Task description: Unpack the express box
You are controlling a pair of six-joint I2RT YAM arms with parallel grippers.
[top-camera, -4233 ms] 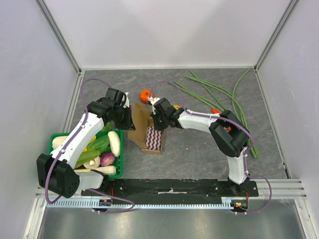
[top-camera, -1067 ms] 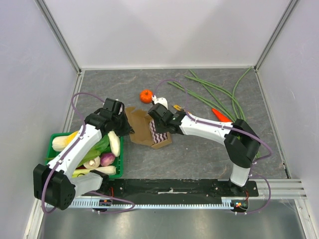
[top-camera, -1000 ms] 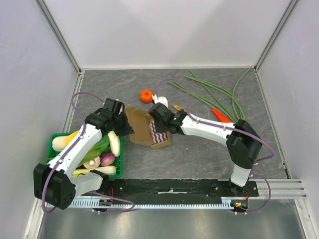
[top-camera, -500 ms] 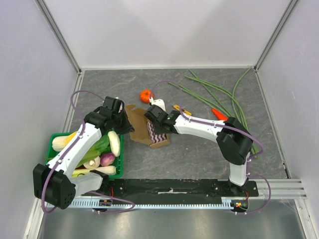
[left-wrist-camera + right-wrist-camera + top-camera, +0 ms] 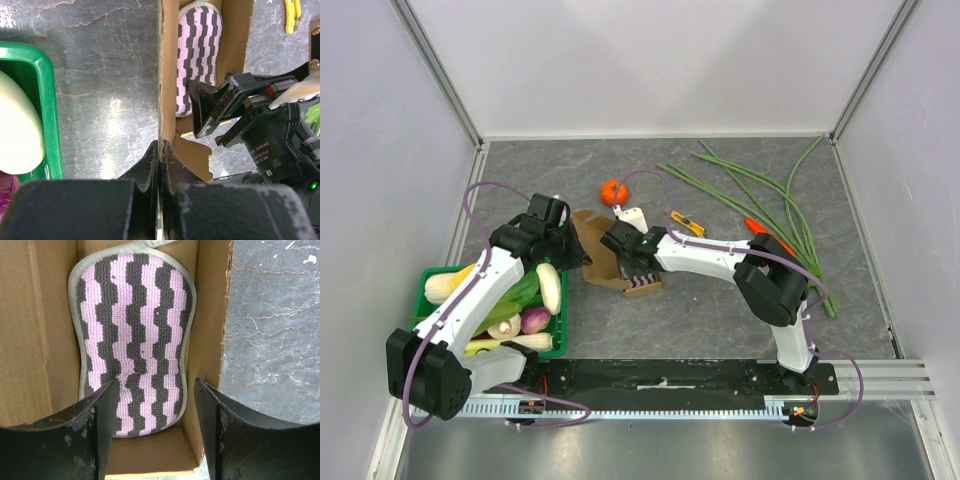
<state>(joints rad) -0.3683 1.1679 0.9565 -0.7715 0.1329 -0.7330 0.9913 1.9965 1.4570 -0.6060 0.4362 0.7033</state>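
Observation:
The express box lies open at mid-table, a brown carton with its flap lid raised on the left side. Inside lies a pink and grey striped pad, also seen in the left wrist view as the striped pad. My left gripper is shut on the edge of the box's upright flap. My right gripper hangs open just over the box, its fingers astride the near end of the pad and touching nothing. From above, the right gripper covers most of the box's inside.
A green crate full of vegetables sits at the left, its rim close to the box. An orange tangerine, a yellow knife, long green beans and a red pepper lie behind and right.
My right gripper has opened and slid left and nearer, over the box's inside. The box has turned slightly. The left gripper keeps its hold on the flap.

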